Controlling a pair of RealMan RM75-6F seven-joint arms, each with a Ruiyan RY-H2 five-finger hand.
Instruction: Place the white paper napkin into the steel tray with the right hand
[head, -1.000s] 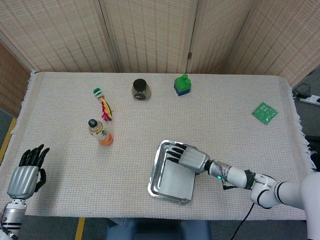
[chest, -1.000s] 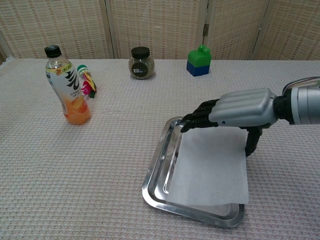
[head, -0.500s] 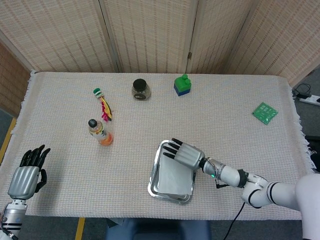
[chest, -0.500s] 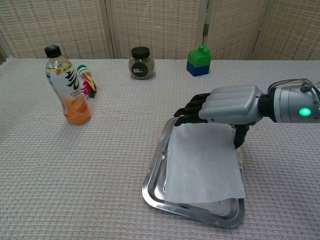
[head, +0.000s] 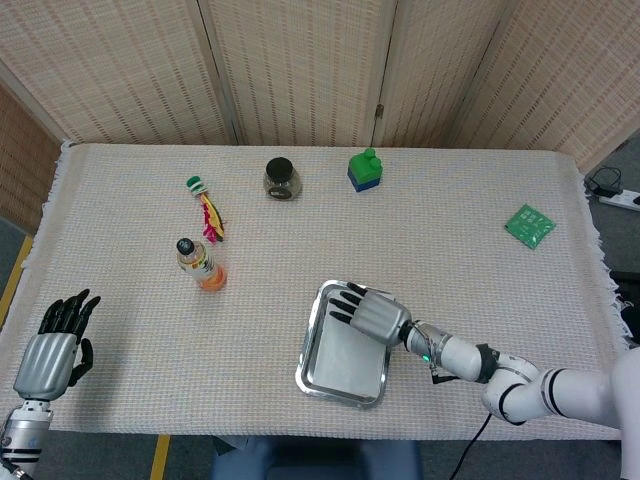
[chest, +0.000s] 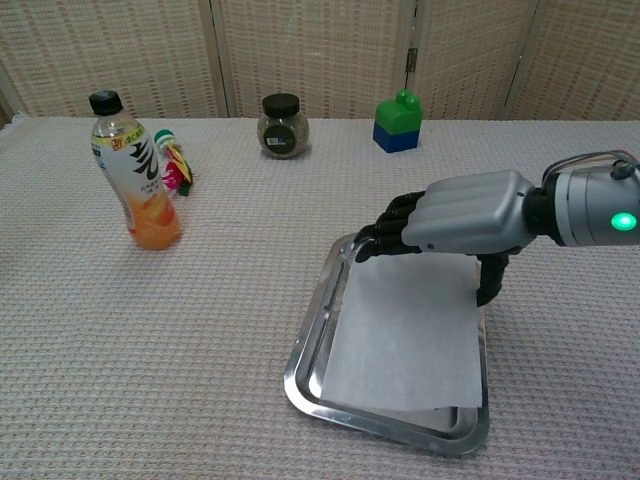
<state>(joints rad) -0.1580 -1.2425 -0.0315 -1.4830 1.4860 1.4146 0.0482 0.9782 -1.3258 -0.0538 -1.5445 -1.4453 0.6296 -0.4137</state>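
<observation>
**Ana:** Napkin first. Where is the white paper napkin (chest: 405, 345)?

**Ben:** Lying flat inside the steel tray (chest: 310, 345), covering most of its floor. In the chest view its far edge sits under the right hand (chest: 465, 215), and its near right corner reaches close to the tray's near rim. The head view shows the same: napkin (head: 348, 355) within the tray (head: 306, 362), near the front edge of the table (head: 450, 230).

**Ana:** And the right hand (head: 370, 313) itself?

**Ben:** Palm down over the far end of the tray, dark fingers (chest: 385, 225) curled downward toward the napkin's far edge, thumb pointing down at the right side. It is touching the paper, not only hovering over it; the napkin shifts along with the hand.

**Ana:** Left hand?

**Ben:** The left hand (head: 55, 350) shows only in the head view, at the near left corner of the table, fingers spread and pointing away, holding nothing.

**Ana:** What else is on the cloth?

**Ben:** An upright bottle (chest: 135, 170) with orange drink on the left, a colourful toy (chest: 172, 160) just behind it, a dark-lidded jar (chest: 282, 125) and a green and blue block (chest: 398, 122) along the far side, and a green packet (head: 530, 225) well off to the right
</observation>
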